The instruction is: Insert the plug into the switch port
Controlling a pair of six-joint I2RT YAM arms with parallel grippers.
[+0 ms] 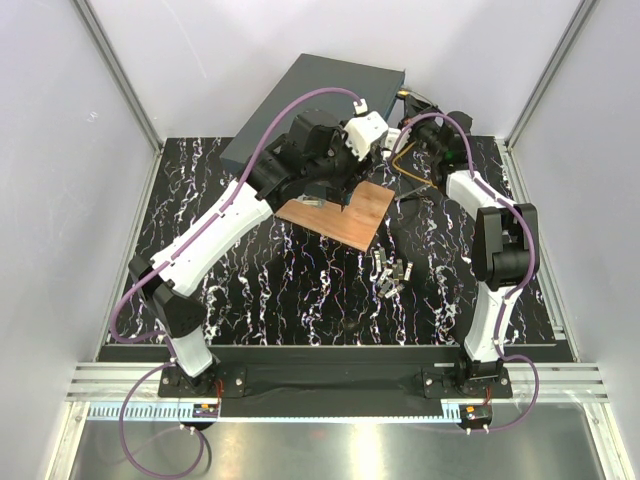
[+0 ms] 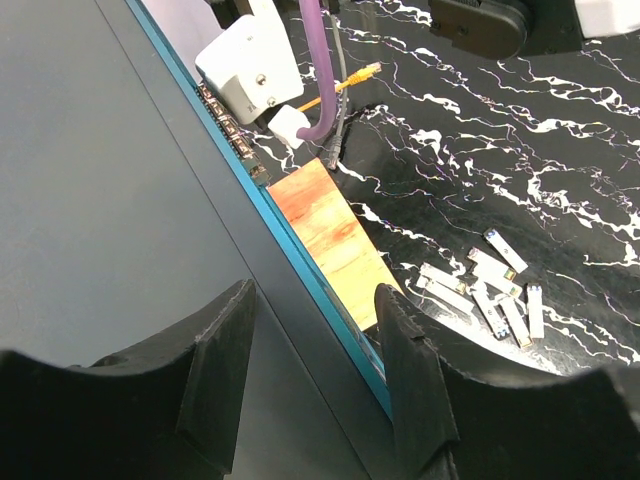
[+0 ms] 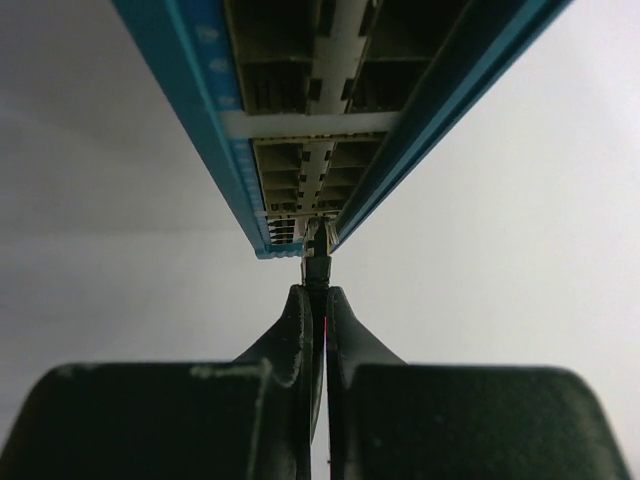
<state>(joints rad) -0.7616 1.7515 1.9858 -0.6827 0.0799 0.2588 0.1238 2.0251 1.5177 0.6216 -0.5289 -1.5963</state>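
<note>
Your right gripper (image 3: 316, 292) clamps the plug (image 3: 316, 245), tip at the switch ports (image 3: 290, 180) near the surface's (image 1: 300, 290) far edge. Your left gripper (image 2: 312, 300) stands half-open. If you push off-axis, the plug jams or slips.

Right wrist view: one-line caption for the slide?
Right gripper, shut on the plug, holds it at the switch ports in the teal front face; seating unclear.

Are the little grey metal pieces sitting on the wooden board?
No, the grey metal pieces lie on the black marbled table, beside the wooden board.
</note>
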